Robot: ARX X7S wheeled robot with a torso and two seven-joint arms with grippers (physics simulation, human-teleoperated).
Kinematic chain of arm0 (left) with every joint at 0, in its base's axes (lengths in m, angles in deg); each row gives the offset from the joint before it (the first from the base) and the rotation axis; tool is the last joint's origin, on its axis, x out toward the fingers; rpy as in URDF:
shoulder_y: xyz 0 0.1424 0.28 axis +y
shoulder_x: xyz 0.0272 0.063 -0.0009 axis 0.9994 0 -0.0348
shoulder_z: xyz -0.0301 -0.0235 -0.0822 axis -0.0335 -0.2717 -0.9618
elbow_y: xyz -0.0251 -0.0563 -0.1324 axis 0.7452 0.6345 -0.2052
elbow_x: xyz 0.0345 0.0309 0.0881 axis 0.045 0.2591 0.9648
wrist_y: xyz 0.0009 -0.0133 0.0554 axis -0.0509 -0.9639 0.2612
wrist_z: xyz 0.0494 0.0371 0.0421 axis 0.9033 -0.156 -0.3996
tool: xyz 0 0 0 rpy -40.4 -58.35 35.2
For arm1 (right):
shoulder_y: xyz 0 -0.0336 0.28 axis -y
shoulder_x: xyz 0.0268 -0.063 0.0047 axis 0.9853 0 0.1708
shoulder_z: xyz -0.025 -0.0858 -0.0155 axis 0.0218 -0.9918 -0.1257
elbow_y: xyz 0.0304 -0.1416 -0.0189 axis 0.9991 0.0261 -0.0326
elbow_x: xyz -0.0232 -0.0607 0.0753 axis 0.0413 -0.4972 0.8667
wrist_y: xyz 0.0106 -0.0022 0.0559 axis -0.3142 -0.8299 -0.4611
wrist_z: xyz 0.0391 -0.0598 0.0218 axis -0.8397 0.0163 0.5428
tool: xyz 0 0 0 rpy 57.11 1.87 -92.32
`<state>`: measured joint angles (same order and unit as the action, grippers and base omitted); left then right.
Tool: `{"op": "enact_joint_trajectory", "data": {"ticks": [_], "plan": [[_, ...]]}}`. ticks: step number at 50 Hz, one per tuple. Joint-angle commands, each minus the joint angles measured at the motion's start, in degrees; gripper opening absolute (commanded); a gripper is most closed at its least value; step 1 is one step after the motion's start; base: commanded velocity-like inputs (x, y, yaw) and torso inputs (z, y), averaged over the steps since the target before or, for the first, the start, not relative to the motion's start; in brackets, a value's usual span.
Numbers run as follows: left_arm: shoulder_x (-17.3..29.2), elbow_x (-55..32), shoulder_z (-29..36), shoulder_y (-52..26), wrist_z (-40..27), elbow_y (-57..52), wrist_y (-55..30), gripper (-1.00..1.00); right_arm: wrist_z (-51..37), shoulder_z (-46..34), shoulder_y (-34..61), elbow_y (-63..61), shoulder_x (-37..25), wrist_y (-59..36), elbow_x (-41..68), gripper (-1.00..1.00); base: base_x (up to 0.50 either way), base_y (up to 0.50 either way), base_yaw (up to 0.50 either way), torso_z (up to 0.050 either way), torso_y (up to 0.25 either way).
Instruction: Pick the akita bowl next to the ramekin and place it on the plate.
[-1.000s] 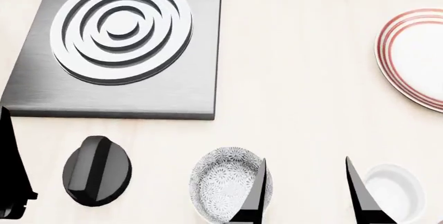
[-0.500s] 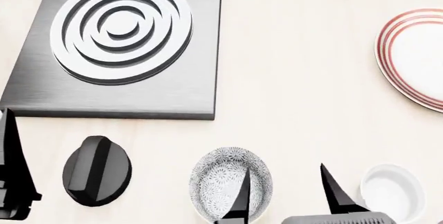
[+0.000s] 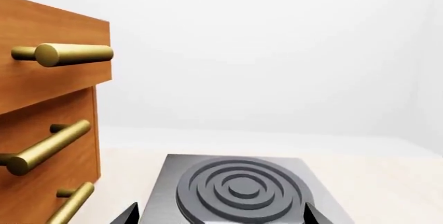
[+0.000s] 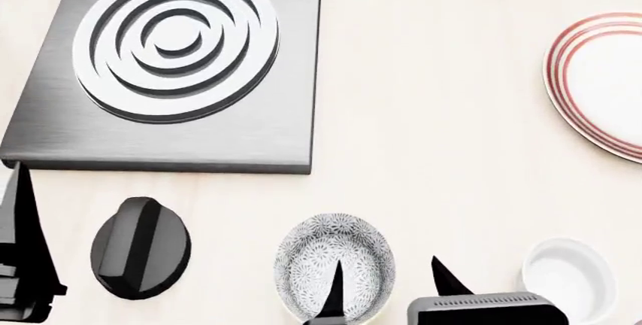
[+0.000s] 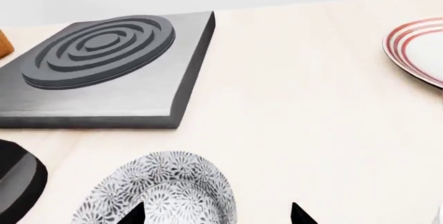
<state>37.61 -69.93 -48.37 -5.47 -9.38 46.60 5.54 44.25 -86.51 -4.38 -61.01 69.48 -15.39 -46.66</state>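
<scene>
Brightness: bright and even in all three views.
Shadows: soft, faint, close under the stove plate (image 4: 171,69) on the pale bench (image 4: 431,114).
Glare: mild sheen on the ramekin (image 4: 567,280) and brass drawer handles (image 3: 66,54).
Sharpness: crisp throughout, no blur or edge distortion.

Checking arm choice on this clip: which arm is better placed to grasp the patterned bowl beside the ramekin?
Right. The right gripper is open astride the akita bowl rim; the left gripper sits beyond the black knob.
</scene>
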Motion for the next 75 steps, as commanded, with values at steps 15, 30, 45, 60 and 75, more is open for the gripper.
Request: {"op": "enact_joint_trajectory", "data": {"ticks": [15, 30, 45, 60, 75], "plan": [[0.24, -0.22, 0.33, 0.16, -0.08, 0.87, 0.72, 1.00, 2.25, 2.85, 0.98, 5.67, 1.36, 1.51, 5.17, 1.00, 0.00, 0.00, 0.00, 0.000, 0.000], [0.42, -0.38, 0.61, -0.10, -0.34, 1.18, 0.61, 1.00, 2.76, 2.95, 0.80, 8.43, 1.66, 2.76, 6.13, 1.00, 0.00, 0.00, 0.00, 0.000, 0.000], [0.56, -0.40, 0.88, -0.09, -0.57, 1.39, 0.83, 1.00, 3.08, 2.98, 0.68, 9.59, 1.64, 3.83, 7.06, -1.00, 0.00, 0.00, 0.00, 0.000, 0.000], [0.76, -0.27, 1.07, 0.28, -0.72, 1.64, 1.32, 1.00, 3.24, 4.34, 0.31, 8.79, 2.23, 4.61, 10.22, -1.00, 0.00, 0.00, 0.00, 0.000, -0.001], [0.98, -0.80, 1.18, -0.33, -0.92, 2.23, 1.00, 1.00, 4.91, 7.64, 0.83, 8.16, 2.51, 5.06, 17.12, -1.00, 0.00, 0.00, 0.00, 0.000, 0.000]]}}
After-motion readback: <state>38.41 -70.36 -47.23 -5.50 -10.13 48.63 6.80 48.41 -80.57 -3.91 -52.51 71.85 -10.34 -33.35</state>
